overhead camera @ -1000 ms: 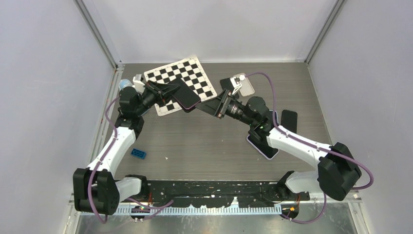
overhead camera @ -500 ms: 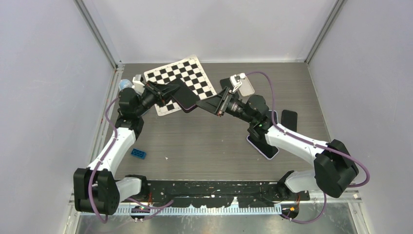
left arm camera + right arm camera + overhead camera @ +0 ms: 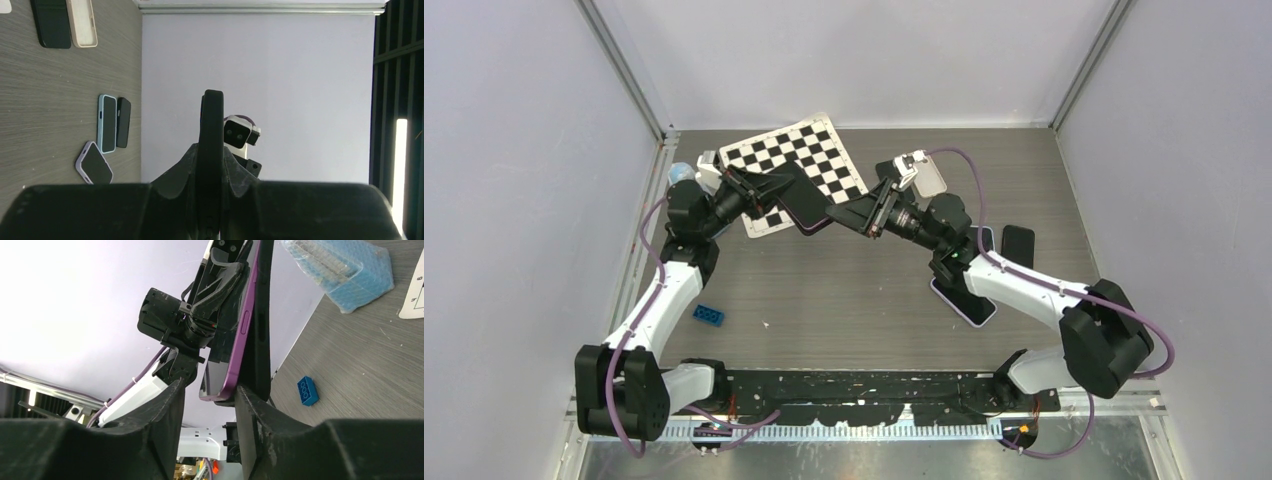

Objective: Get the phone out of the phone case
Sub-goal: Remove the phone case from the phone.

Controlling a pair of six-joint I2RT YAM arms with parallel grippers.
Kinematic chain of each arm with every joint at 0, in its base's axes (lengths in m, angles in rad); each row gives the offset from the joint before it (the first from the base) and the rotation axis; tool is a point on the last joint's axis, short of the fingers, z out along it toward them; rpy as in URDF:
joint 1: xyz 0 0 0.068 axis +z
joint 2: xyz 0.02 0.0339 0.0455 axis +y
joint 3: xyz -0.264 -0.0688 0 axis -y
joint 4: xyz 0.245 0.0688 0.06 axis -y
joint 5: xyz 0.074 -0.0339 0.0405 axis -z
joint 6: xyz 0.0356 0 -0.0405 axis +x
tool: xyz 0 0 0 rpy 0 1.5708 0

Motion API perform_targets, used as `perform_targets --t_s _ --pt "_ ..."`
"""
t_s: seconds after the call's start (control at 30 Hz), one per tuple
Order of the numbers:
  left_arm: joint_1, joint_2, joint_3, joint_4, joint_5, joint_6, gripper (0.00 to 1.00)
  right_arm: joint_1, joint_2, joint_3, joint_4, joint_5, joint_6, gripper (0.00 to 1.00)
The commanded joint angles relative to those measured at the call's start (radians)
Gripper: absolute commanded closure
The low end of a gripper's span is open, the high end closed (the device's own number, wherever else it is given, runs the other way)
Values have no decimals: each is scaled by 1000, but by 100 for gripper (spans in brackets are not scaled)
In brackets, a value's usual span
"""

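Purple phone point(image 3: 240, 335) edge, clearest in right wrist

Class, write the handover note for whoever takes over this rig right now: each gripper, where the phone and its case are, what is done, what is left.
Left gripper: shut on the cased phone, held up off the table beside the checkerboard.
Right gripper: open, fingers either side of the phone's free corner, with a gap on one side, so not clamped.
Done: phone lifted and presented between the arms.
Left: close the right gripper, then pull phone and case apart; they look partly separated.
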Motion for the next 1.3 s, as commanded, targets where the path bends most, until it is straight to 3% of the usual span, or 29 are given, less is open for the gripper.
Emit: perform_targets --t_s 0.0,0.2,0.43,0.57,0.67,0.73,0.87,0.97,1.03,1.13,1.27 --pt "-7 -26 53 75 120 58 100 -11 34 50 59 7 33 51" --pt "-44 -11 81 62 228 187 100 -12 85 79 79 -43 60 48" --pt "-131 16 115 42 225 328 100 1 183 143 162 -176 125 60" --pt "-140 21 133 36 221 374 100 2 180 136 182 -181 128 73" --pt "-140 7 136 9 209 407 100 2 160 134 140 -165 87 92" --pt "-140 -6 131 -5 195 420 97 1 138 130 111 -150 71 98" --pt "-141 -48 104 -15 144 436 66 -7 111 131 100 -134 69 99" --pt "-139 -86 81 -23 90 455 34 -25 92 132 93 -118 88 99" --pt "-138 -109 68 -39 62 474 21 -41 77 133 86 -112 101 99" --pt "-132 -137 50 -59 41 496 9 -67 50 128 87 -111 127 99" --pt "-125 -136 28 -46 56 505 2 -107 17 123 99 -115 153 99"
